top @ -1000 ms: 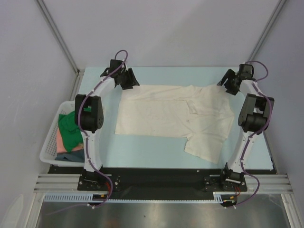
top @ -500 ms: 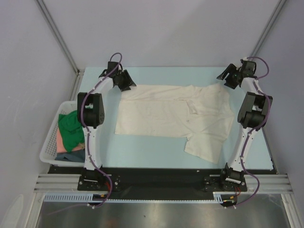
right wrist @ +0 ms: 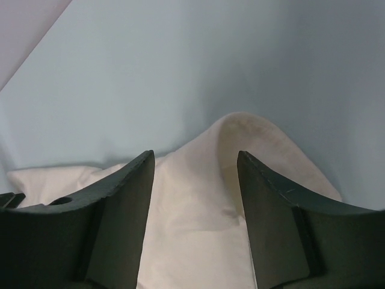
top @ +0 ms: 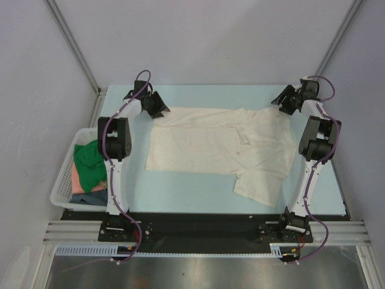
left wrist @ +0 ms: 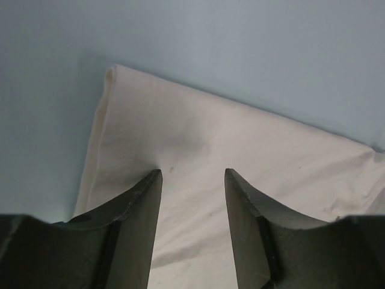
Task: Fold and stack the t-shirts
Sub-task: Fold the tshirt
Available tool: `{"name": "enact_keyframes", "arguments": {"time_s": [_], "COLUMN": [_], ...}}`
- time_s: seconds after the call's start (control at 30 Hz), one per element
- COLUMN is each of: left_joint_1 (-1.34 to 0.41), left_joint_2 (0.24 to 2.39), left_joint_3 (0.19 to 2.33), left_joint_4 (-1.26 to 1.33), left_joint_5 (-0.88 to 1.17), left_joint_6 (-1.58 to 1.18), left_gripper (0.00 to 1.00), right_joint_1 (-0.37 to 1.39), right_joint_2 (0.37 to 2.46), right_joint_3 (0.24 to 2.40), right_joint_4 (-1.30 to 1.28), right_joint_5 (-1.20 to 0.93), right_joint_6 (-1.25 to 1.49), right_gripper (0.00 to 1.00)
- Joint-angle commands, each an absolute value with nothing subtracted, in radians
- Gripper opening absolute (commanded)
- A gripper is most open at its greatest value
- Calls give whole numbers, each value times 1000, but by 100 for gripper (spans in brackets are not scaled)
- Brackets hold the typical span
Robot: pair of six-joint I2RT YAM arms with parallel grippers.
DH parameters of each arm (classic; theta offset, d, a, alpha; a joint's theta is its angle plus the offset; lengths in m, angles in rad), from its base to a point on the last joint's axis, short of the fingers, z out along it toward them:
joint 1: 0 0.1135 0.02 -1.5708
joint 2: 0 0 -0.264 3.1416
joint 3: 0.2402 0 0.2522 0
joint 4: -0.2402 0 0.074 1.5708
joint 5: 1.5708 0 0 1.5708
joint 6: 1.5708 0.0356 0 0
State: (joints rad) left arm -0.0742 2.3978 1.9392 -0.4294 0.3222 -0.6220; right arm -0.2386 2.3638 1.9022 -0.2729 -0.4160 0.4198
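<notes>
Two tools are poised over the far corners of the cream t-shirt [top: 210,144], which lies spread across the middle of the bench [top: 192,195] with one flap reaching toward the near right. The left tool [top: 157,106] hangs above the far-left corner, its jaws parted to a middling width with cloth showing in the gap and nothing pinched. The right tool [top: 281,101] is over the far-right corner, where the fabric rises in a small hump; its jaws are likewise apart and empty.

At the left edge a white basket [top: 59,183] holds the green shirt [top: 89,161], the pink shirt [top: 74,177] and the dark blue shirt [top: 90,197], all crumpled together and unfolded.

The step in hand looks like the finish of a first fold of the cream shirt, so the task is at an early stage. Next, each tool needs to draw away from its corner and leave the cloth lying. The right should clear the hump rather than push it flat. Both should then lift together and evenly, so the far edge stays where it lies without skewing
</notes>
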Motion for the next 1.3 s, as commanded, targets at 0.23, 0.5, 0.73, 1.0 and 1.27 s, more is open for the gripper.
{"name": "enact_keyframes", "arguments": {"time_s": [0.23, 0.5, 0.73, 1.0, 1.27], "left_joint_1": [-58, -44, -46, -64, -127], "left_joint_2": [2447, 2468, 2406, 2203, 2019], "left_joint_3": [1980, 2016, 2098, 2048, 1740], "left_joint_4": [-425, -431, -532, -584, -545], "left_joint_5": [353, 362, 305, 224, 153], "left_joint_6": [-653, -644, -548, -460, -403], "left_gripper": [52, 52, 57, 63, 50], "right_joint_1": [-239, -270, -285, -279, -278], "right_joint_2": [2437, 2410, 2447, 2287, 1973], "right_joint_3": [1947, 1969, 2163, 2183, 1654], "right_joint_4": [-226, -219, -426, -739, -686], "right_joint_5": [-413, -313, -327, -249, -397], "right_joint_6": [494, 506, 469, 433, 479], "right_gripper": [46, 5, 36, 63, 47]}}
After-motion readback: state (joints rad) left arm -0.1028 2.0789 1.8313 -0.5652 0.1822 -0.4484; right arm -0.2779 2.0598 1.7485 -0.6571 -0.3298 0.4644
